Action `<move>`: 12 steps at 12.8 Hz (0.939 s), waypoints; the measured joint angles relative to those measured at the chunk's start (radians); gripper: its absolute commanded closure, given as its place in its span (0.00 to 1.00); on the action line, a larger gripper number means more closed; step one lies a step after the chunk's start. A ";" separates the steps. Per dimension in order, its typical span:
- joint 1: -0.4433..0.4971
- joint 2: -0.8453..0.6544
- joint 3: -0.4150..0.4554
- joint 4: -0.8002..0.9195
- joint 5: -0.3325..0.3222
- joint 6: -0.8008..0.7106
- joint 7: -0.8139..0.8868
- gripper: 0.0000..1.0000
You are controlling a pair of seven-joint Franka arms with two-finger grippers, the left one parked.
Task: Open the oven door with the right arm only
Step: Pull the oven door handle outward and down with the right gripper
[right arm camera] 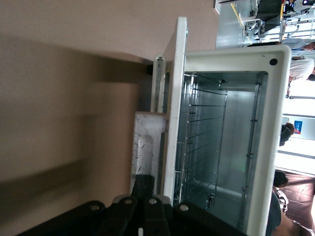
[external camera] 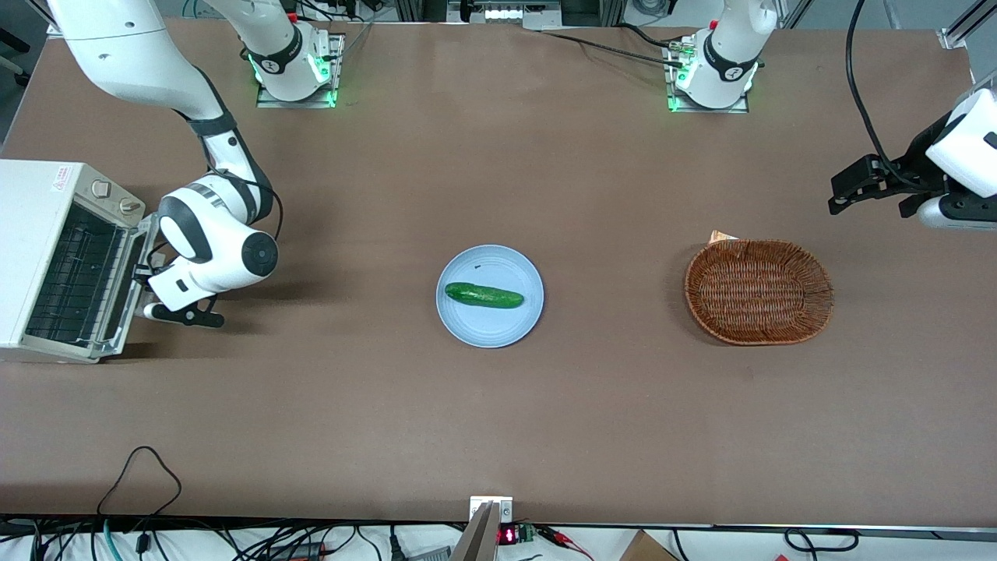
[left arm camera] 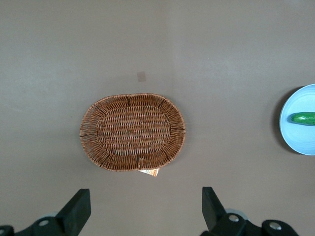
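Note:
The cream-white toaster oven point(external camera: 31, 234) stands at the working arm's end of the table. Its oven door point(external camera: 129, 290) hangs swung out from the cavity, so the wire rack point(external camera: 74, 280) inside shows. My right arm's gripper point(external camera: 146, 271) is at the door's free edge, by the silver handle. In the right wrist view the door point(right arm camera: 175, 98) is seen edge-on beside the open cavity point(right arm camera: 221, 147). The gripper point(right arm camera: 149, 183) has its black fingers shut together, lying against the handle point(right arm camera: 145, 142). I cannot see anything between them.
A blue plate point(external camera: 467, 327) carrying a cucumber point(external camera: 483, 295) lies mid-table. A wicker basket point(external camera: 819, 292) sits toward the parked arm's end, also in the left wrist view point(left arm camera: 133, 97). Cables run along the table edge nearest the front camera.

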 measured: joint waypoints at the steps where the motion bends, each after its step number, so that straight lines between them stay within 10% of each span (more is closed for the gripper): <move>1: 0.002 0.004 0.000 0.000 0.000 0.003 0.000 1.00; 12: 0.024 0.084 0.001 0.015 0.000 0.038 0.005 1.00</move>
